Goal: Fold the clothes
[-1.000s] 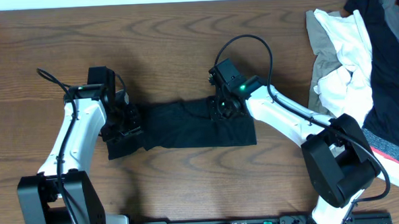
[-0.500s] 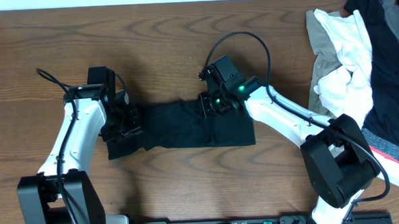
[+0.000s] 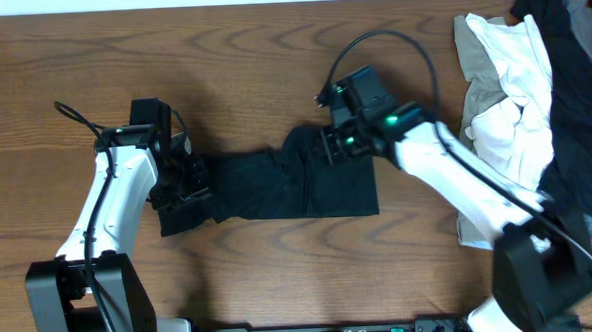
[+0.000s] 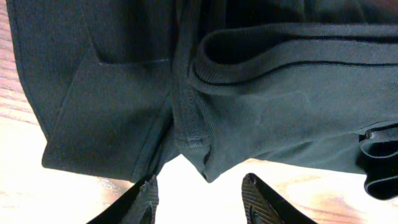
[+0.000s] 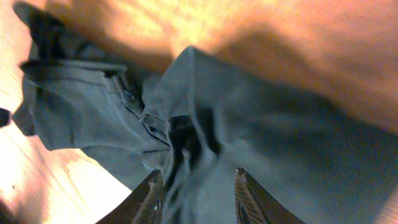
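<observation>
Left jaws: the left gripper (image 4: pixel 202 198) is holding its fingertips parted, with bare wood showing between them and no cloth in the gap; released.
Right jaws: the right gripper (image 5: pixel 198 191) is showing its fingers apart with dark cloth bunching between them. The view is blurred, so whether they are pinching it cannot be told.
Cloth at the left jaws: the ribbed collar (image 4: pixel 280 56) and a folded corner are lying just beyond the fingertips.
Shirt: the black polo shirt (image 3: pixel 287 186) is lying as a long band running left to right in the middle of the table (image 3: pixel 251 48).
Left arm: it is hanging over the band's left end.
Right arm: it is reaching over the far edge of the band's right half.
Far right: white and beige garments (image 3: pixel 502 77) and a dark garment (image 3: pixel 573 94) are lying heaped, well apart from the shirt.
</observation>
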Robot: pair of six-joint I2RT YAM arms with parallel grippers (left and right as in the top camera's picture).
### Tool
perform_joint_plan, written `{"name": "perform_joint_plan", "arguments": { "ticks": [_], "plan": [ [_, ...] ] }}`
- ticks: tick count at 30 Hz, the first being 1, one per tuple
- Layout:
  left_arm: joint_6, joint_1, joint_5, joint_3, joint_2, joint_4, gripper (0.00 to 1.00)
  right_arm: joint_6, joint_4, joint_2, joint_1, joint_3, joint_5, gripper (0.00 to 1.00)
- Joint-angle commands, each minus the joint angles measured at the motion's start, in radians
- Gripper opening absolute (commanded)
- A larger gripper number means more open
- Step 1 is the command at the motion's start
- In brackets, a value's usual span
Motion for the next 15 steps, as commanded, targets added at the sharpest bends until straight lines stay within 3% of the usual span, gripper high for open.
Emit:
{"name": "perform_joint_plan", "arguments": {
  "ticks": [1, 6, 15],
  "plan": [
    [-0.01, -0.002, -0.006, 0.002, 0.0, 0.0, 0.46, -0.05, -0.029, -0.064, -0.027, 0.024, 0.086, 0.33],
    [-0.01, -0.002, -0.006, 0.002, 0.0, 0.0, 0.46, -0.051, -0.049, -0.03, -0.043, 0.022, 0.106, 0.16],
    [-0.01, -0.002, -0.006, 0.002, 0.0, 0.0, 0.47, -0.046, 0.032, 0.143, 0.039, 0.022, 0.09, 0.15]
  ]
}}
